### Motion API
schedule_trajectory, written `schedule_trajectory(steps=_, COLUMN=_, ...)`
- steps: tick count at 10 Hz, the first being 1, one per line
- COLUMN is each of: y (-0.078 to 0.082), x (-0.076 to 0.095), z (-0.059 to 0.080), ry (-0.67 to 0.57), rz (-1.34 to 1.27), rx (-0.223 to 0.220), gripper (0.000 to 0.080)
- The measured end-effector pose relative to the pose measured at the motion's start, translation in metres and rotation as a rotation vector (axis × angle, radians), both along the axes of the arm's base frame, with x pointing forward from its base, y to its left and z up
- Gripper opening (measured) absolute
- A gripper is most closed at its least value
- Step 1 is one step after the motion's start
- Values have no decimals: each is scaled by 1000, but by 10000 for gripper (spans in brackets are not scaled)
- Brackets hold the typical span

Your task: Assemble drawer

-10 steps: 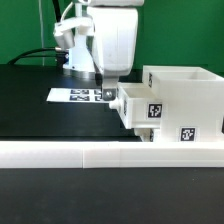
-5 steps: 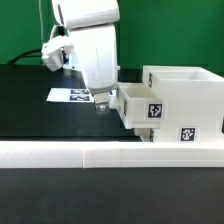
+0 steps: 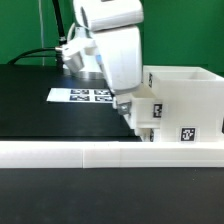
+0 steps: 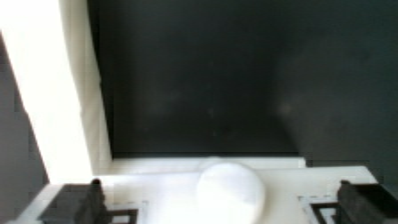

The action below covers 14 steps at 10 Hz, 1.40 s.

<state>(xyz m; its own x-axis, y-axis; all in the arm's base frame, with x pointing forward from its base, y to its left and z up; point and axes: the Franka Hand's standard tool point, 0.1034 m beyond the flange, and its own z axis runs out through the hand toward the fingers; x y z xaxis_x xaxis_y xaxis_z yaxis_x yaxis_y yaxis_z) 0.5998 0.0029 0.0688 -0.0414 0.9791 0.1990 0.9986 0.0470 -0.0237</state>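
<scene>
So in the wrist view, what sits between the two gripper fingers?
The tray's rounded white knob lies between the black fingertips, with the gripper open around it. The exterior view hides this.

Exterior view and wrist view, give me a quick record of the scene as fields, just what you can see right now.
arm: gripper down at the small tray
tray position: partly inside the casing, on the exterior view's left side of it
knob: rounded white knob between the fingers
jaws: apart, contact with knob unclear
marker board: marker board flat on the black table
foreground: long white rail
</scene>
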Motion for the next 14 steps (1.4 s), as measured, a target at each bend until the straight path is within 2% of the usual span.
schedule_trajectory(steps=4, y=34, x=-2, z=-6, ry=22, rz=-56, rx=1, gripper=649)
schedule_trajectory(steps=6, y=34, x=-1, z=-6, ry=20, rz=-48, rx=-22, gripper=649)
schedule_trajectory(steps=7, y=31, x=-2, z=-5, ry=23, rz=-40, rx=-23, gripper=649)
schedule_trajectory(steps=9, y=-1, x=-5, z=-3, ry=35, rz=-35, rx=-28, gripper=649)
schedule_trajectory(steps=11, y=-22, x=-7, z=7, ry=45, rz=-68, rx=-37, gripper=649)
schedule_trajectory(steps=12, y=-26, x=-6, z=11, ry=39, rz=-80, rx=-43, gripper=649)
schedule_trajectory(steps=14, y=-25, x=-7, z=8, ry=43, rz=-80, rx=-40, gripper=649)
